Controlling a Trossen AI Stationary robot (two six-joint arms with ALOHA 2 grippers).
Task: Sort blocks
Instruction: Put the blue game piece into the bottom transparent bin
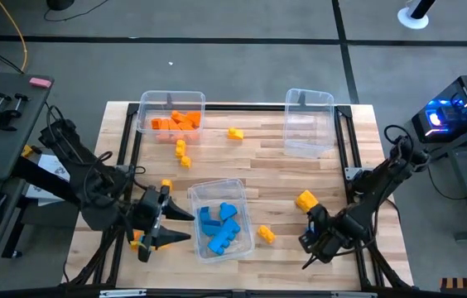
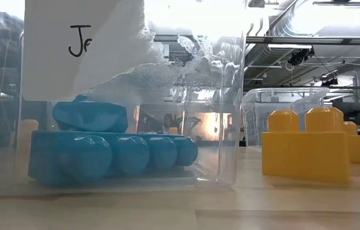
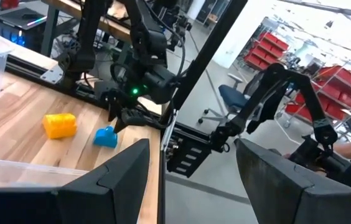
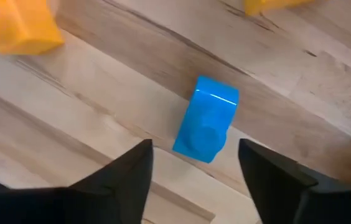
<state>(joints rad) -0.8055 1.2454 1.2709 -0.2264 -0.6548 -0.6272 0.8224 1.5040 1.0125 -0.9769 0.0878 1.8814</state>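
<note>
1. The right claw (image 4: 191, 171) is hovering with fingers spread wide and holding nothing, just above a small blue block (image 4: 205, 127) lying loose on the tabletop (image 1: 275, 170) at about five o'clock, probably lining up a pick
2. The left claw (image 1: 171, 225) is waiting wide and empty at seven o'clock, beside the bin of blue blocks (image 1: 219, 228)
3. The high view is hiding that loose block under the right arm; only the wrist views are showing it, while the high view alone is showing the orange blocks (image 1: 176, 122) binned at eleven o'clock
</note>
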